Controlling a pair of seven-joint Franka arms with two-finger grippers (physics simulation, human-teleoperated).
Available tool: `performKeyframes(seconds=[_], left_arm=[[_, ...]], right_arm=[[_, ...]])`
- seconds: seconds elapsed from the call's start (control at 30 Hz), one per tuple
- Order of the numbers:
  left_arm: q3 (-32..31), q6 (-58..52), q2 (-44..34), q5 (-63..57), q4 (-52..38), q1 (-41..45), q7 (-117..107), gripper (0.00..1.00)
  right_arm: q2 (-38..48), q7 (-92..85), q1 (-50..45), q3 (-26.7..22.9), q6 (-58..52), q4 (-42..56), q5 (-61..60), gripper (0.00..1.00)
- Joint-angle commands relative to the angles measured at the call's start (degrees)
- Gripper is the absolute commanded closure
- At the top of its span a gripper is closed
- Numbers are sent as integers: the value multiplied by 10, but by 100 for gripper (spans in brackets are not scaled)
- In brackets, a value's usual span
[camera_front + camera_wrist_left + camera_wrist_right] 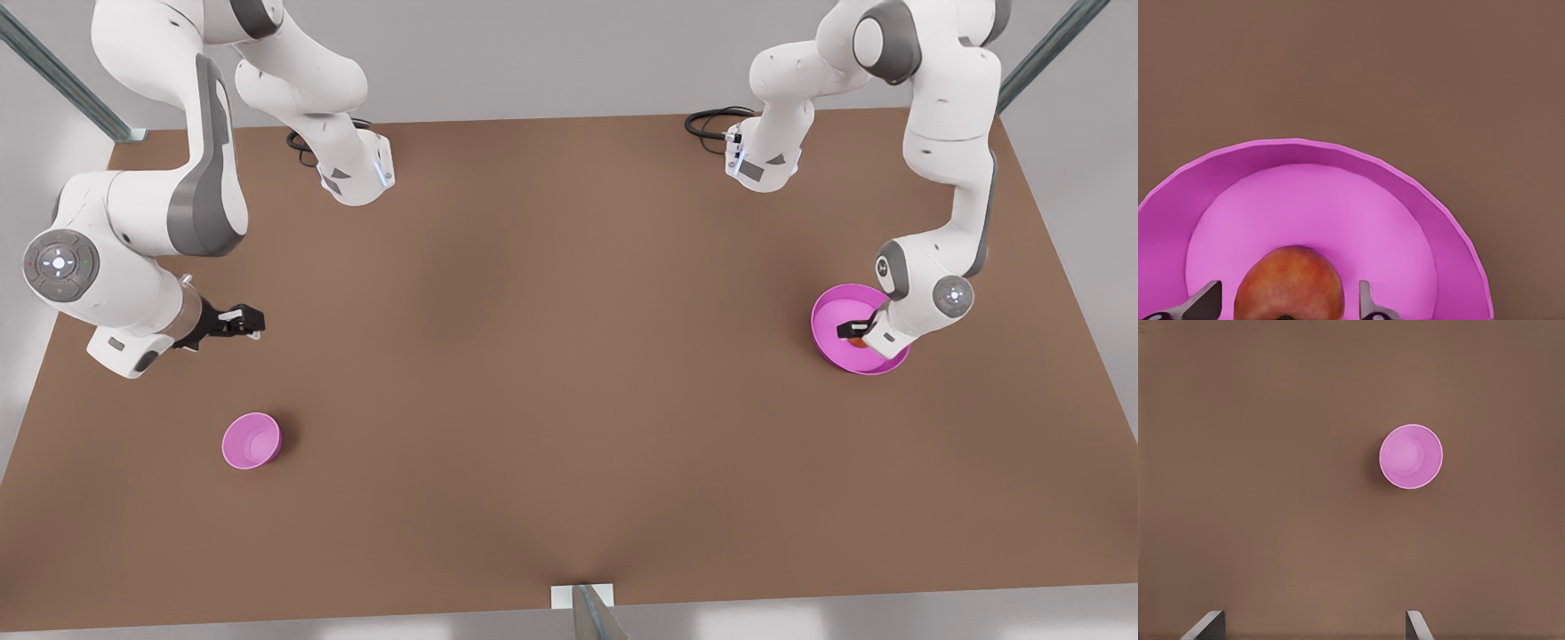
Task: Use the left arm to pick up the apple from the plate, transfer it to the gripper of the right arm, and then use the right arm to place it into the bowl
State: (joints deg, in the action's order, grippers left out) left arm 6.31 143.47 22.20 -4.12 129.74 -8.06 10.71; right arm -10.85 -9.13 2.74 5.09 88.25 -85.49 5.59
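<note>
Red-orange apple (pixel 1289 283) lay on the magenta plate (pixel 1338 157), flanked but untouched by the left gripper's (pixel 1286 303) spread fingers, ready for grasping; the right gripper (pixel 238 322), fingers apart, waited above the table near the bowl (pixel 251 440).

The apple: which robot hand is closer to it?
Left. The left hand straddles the apple on the plate; the right hand hangs far off, near the bowl.

Two white arms (pixel 133 222) (pixel 942 178) are showing grey joint bands, black grippers (pixel 240 322) (pixel 855 331) and black cables (pixel 711 120) curling at their bases, upper frame.
</note>
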Motion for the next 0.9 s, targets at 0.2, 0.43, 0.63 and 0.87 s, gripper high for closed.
performKeyframes(seconds=[0.2, 0.43, 0.63, 0.87], left_arm=[[0, 25, 10, -1, 7, -8, 38, 0], [0, 25, 11, 0, 15, -8, 38, 6], [0, 26, 11, -1, 14, -8, 38, 14], [0, 42, 12, -2, 12, -9, 39, 14]], right_arm=[[-1, -5, 0, 0, 1, 1, 1, 0], [-3, -5, -1, 0, 0, 1, 1, 0], [-3, -5, -1, 0, -3, 1, 1, 0], [-5, -6, -1, 0, -3, 0, 1, 0]])
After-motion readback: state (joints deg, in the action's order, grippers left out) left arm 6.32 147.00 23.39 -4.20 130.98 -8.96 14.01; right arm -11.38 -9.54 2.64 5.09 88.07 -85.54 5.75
